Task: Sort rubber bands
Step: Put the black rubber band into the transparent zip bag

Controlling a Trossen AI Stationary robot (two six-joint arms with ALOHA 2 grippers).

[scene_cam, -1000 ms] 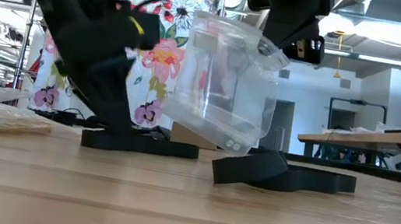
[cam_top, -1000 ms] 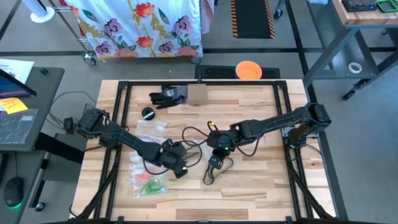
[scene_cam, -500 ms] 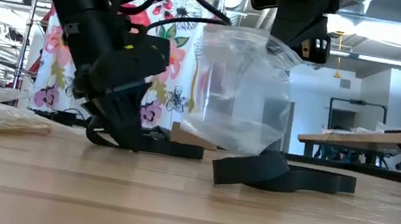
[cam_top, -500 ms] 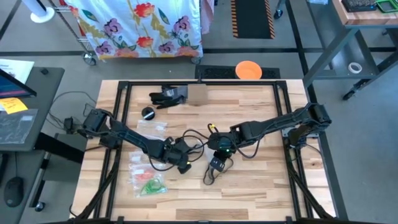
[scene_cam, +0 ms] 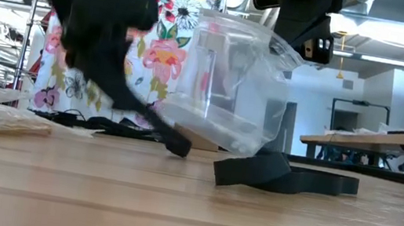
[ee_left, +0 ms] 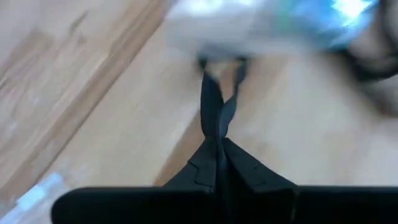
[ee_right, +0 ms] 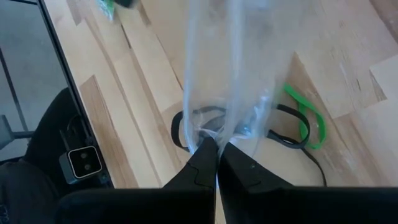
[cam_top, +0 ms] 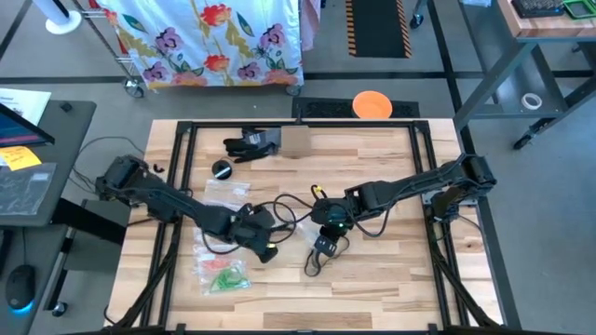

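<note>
Right gripper (ee_right: 216, 149), clamped on a clear bag (ee_right: 230, 74); green rubber band (ee_right: 306, 118) lies right of it. Left gripper (ee_left: 219, 93) closed, empty.

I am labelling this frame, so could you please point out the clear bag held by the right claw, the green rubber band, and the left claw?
clear bag (scene_cam: 230, 85), low view, middle of its hanging body.
green rubber band (ee_right: 309, 119), right wrist view, outer curve of the loop.
left claw (ee_left: 219, 118), left wrist view, between its shut fingertips.
</note>
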